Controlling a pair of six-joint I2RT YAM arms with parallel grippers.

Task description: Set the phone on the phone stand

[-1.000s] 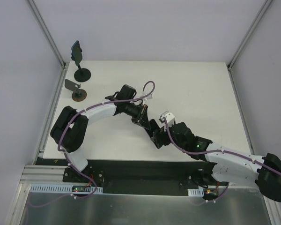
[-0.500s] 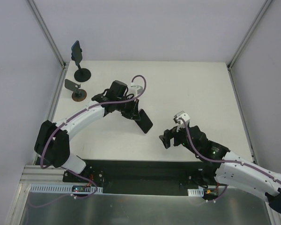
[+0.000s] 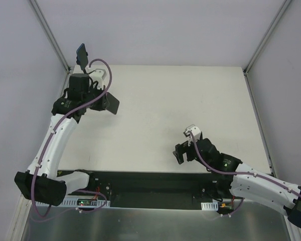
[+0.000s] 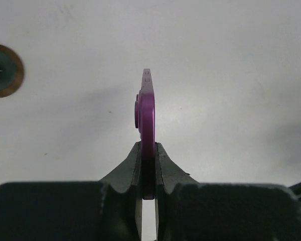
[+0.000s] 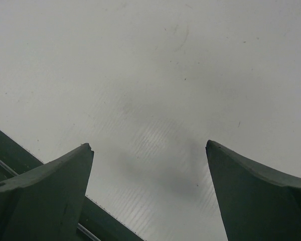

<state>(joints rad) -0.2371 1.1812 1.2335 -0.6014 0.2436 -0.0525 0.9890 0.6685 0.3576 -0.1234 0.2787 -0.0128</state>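
The phone (image 3: 81, 53), black with a bluish edge, sits in the clamp head of the all-black phone stand (image 3: 85, 67) at the far left corner. The stand's disc base is hidden behind my left wrist. My left gripper (image 3: 99, 102) hovers just in front of that stand, shut on a second black phone (image 3: 110, 104). In the left wrist view this held phone (image 4: 148, 113) shows edge-on with a magenta rim, pinched between the pads of the left gripper (image 4: 148, 146). My right gripper (image 3: 179, 152) is open and empty near the table's front edge, and its wrist view (image 5: 148, 146) shows only bare table between the fingers.
The round brown base of another stand (image 4: 1, 74) lies on the table left of the held phone; in the top view my left arm hides it. White enclosure walls (image 3: 20, 75) close in left, back and right. A dark rail (image 5: 10, 150) runs along the front edge.
My left arm has swung from the table's middle to the far left corner with the magenta-rimmed phone in its grip. My right gripper let go earlier, has barely moved near the front edge and stays open.
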